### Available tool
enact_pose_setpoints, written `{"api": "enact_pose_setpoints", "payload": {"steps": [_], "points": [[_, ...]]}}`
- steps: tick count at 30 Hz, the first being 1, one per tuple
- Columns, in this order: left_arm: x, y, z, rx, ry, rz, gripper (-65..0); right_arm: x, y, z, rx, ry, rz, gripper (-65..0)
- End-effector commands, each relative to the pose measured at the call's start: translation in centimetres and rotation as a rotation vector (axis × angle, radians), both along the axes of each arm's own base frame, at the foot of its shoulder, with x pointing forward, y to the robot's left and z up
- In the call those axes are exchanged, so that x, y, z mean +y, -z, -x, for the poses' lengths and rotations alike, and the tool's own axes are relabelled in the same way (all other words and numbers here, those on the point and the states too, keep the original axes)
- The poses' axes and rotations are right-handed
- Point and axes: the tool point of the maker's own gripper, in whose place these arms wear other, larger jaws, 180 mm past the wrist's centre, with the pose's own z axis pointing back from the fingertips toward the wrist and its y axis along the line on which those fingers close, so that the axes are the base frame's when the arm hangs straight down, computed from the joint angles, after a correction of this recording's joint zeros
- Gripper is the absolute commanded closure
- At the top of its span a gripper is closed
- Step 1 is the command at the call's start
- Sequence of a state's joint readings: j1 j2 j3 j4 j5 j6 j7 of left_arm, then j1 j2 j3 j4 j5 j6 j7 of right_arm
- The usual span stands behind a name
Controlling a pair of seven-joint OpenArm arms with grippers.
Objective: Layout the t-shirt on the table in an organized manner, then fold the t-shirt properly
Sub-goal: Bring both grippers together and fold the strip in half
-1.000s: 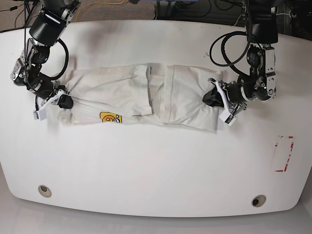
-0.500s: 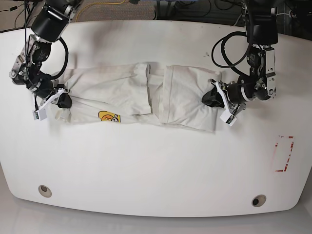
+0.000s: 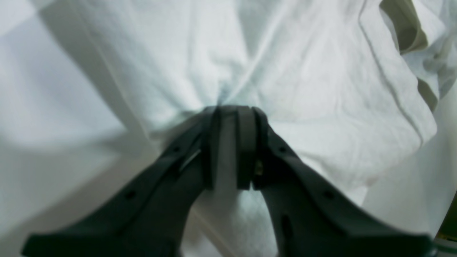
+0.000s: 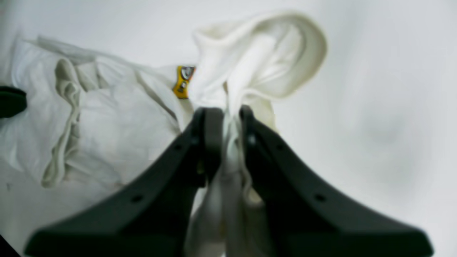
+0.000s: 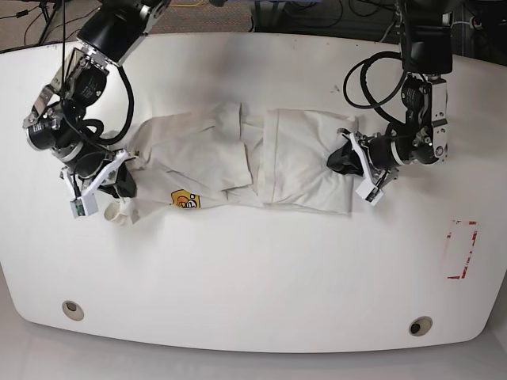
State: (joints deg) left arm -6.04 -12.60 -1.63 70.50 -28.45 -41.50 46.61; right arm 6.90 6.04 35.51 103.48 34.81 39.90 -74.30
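We see the t-shirt [image 5: 238, 162] lying as a long crumpled band across the middle of the tabletop [image 5: 253, 269], with folds bunched near its centre. A small orange-yellow logo [image 5: 185, 199] shows on its near edge, toward the side of the right arm.

The left end effector [image 5: 345, 162] is at the end of the t-shirt that is on the right side of the base view. In the left wrist view its two dark fingers [image 3: 246, 142] are pressed close together on a pinch of white cloth, and wrinkles spread out from that point, so it is holding the t-shirt.

The right end effector [image 5: 120, 184] is at the opposite end of the t-shirt. In the right wrist view its fingers [image 4: 210, 142] stand narrow with a strip of white fabric caught between them; the cloth rises above the tips in a curved loop and also hangs below them. The logo is visible just beside this loop.

On the tabletop we also see a red tape rectangle [image 5: 462, 249] well apart from the t-shirt, and two round grommet holes [image 5: 73, 309] near the front edge.
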Motion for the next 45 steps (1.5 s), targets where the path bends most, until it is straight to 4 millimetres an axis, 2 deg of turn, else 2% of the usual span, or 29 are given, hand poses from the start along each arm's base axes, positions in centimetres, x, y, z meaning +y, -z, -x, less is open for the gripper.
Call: {"api": "enact_pose_setpoints", "payload": {"steps": [1,9,13,19,22,31,37,45], "points": [[2.3,3.4,2.8,0.135,0.043,-0.197,-8.1,1.6,-3.5,-2.0,-0.118,-0.039,-0.012,-4.0],[1.5,4.0,3.1,0.143,0.059,-0.230,-8.1,7.8,-5.6,-3.6,-0.188,-0.162,-0.069,-4.0],[0.5,4.1,3.1,0.145,0.064,-0.214,-8.1,11.0,-6.2,-3.8,-0.209,-0.193,-0.136,-4.0],[-0.2,4.1,3.1,0.144,0.066,-0.201,-8.1,14.6,-6.5,-3.5,-0.214,-0.242,-0.207,-4.0],[-1.6,4.0,3.1,0.143,0.070,-0.173,-8.1,16.2,-6.4,-3.1,-0.210,-0.289,-0.206,-4.0],[-1.9,4.0,3.1,0.143,0.070,-0.164,-8.1,21.8,-6.9,-1.3,-0.262,-0.426,-0.282,-4.0],[-2.3,4.0,3.1,0.143,0.072,-0.154,-8.1,23.9,-6.2,-0.3,-0.256,-0.465,-0.328,-4.1],[-2.8,4.2,3.7,0.153,0.074,-0.144,-8.1,26.2,-5.6,0.1,-0.254,-0.499,-0.407,-4.1]]}}
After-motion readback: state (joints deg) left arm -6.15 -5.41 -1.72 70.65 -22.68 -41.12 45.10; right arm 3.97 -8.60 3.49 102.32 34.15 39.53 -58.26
